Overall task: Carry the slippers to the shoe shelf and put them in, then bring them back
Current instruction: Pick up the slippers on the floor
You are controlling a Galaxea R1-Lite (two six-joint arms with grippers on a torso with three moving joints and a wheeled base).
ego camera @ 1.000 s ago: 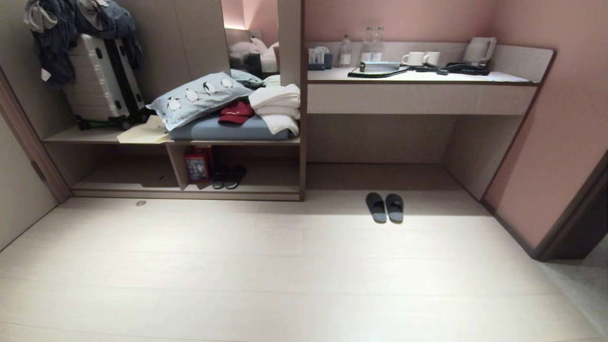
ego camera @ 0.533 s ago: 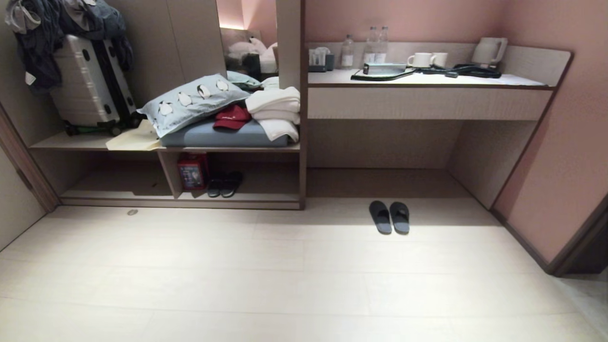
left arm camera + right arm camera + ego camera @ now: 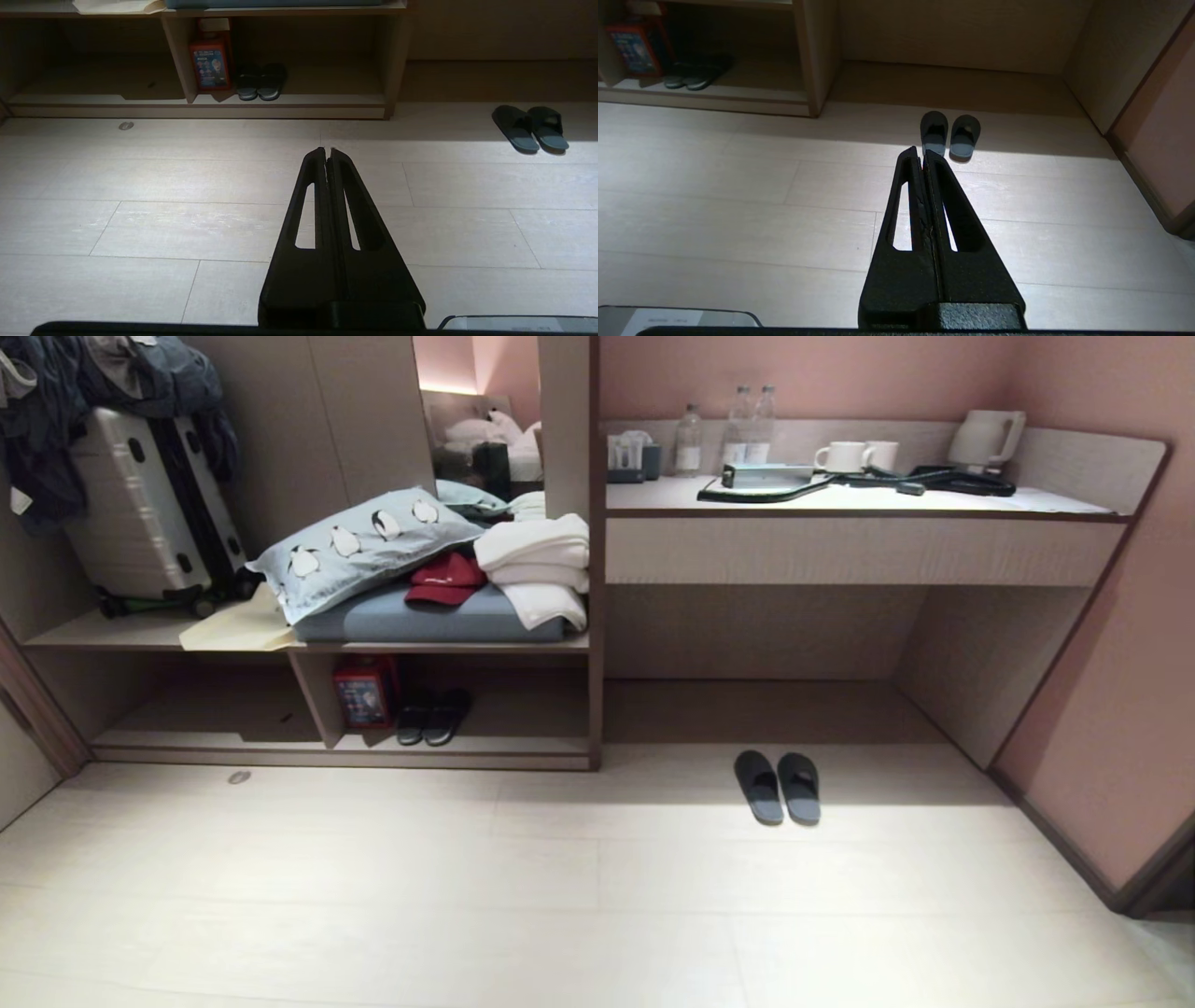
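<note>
The slippers [image 3: 778,788] lie side by side on the pale floor [image 3: 467,896], touching or nearly so, at about four o'clock from the middle of the head view, just in front of the tall open recess beneath the worktop [image 3: 840,499]. The shoe shelf [image 3: 467,753] is at about nine o'clock from them, well apart, a low cubby with a raised base board and a vertical divider; in its right compartment stand a red box [image 3: 365,692] against the divider and another dark pair of slippers [image 3: 432,716] just beside it. Neither arm shows in the head view. In the right wrist view the right gripper [image 3: 923,151] hangs over bare floor with its jaws pressed together and holding nothing; the slippers [image 3: 950,134] lie just past its tips toward one o'clock, apart from them, the nearer one close to the line of the tips. In the left wrist view the left gripper [image 3: 327,151] is likewise closed and empty above the floor, with the slippers [image 3: 530,128] well apart at about three o'clock from its tips and the shoe shelf [image 3: 280,100] beyond at eleven o'clock. On the bench above the shelf lie a penguin-print pillow [image 3: 359,546], a red cap [image 3: 443,583] and folded white towels [image 3: 537,565].
</note>
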